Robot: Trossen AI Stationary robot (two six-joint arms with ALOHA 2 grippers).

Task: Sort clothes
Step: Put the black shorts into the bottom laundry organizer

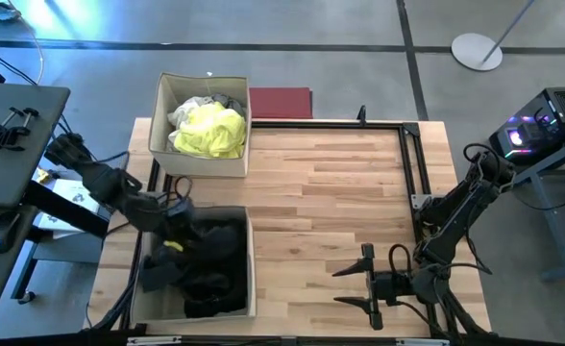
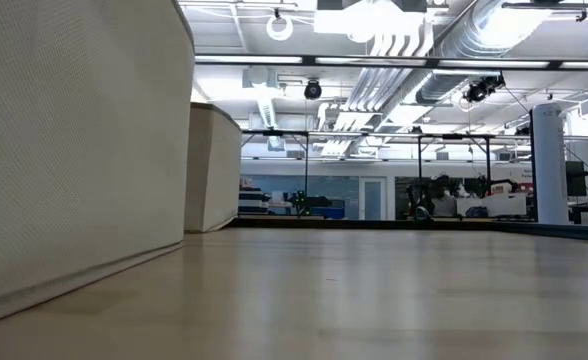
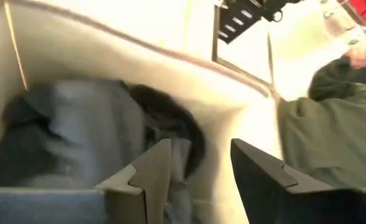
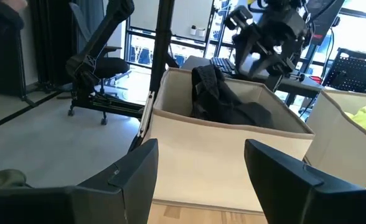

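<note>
The wooden table [image 1: 340, 192] lies bare between the boxes; light clothes [image 1: 208, 128] fill the far box [image 1: 202, 85], dark clothes [image 1: 206, 264] the near box [image 1: 252, 269]; sorting looks nearly finished; left gripper [image 1: 174, 223] hangs unclenched, empty, over the darks; right gripper [image 1: 359, 285] rests spread.

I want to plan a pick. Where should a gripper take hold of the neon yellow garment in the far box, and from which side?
Probably from straight above, pinching the raised crumpled fold at the top of the yellow garment. It lies heaped in the far box, whose walls block any sideways approach. The left gripper is over the near box; the right gripper waits open.
</note>
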